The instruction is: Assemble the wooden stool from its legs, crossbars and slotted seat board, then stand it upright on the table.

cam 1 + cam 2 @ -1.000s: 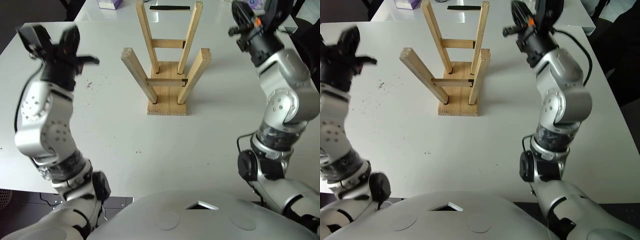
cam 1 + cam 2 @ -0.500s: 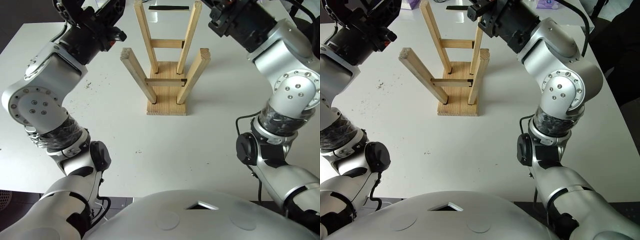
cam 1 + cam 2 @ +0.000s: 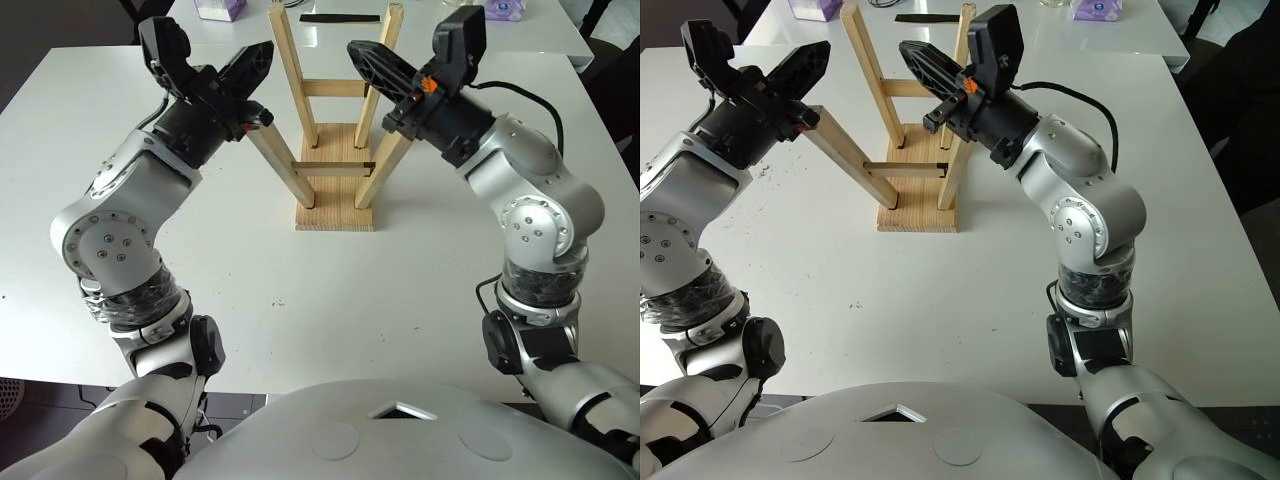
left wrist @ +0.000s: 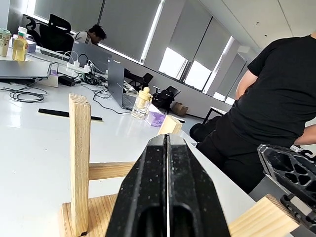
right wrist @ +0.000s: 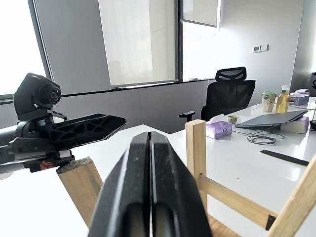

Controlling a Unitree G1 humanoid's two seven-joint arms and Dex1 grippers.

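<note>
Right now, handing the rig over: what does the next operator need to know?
Left gripper: shut, at the top of the near-left leg, not closed on it.
Right gripper: shut, at the top of the near-right leg.
Stool: upside down on the table, seat board flat, four legs up, crossbars fitted.
Done: assembly looks complete.
Left: grip it, flip it over, stand it on its legs.

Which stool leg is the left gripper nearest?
The near-left leg, splayed toward the robot's left; the shut left gripper sits at its top end.
</note>
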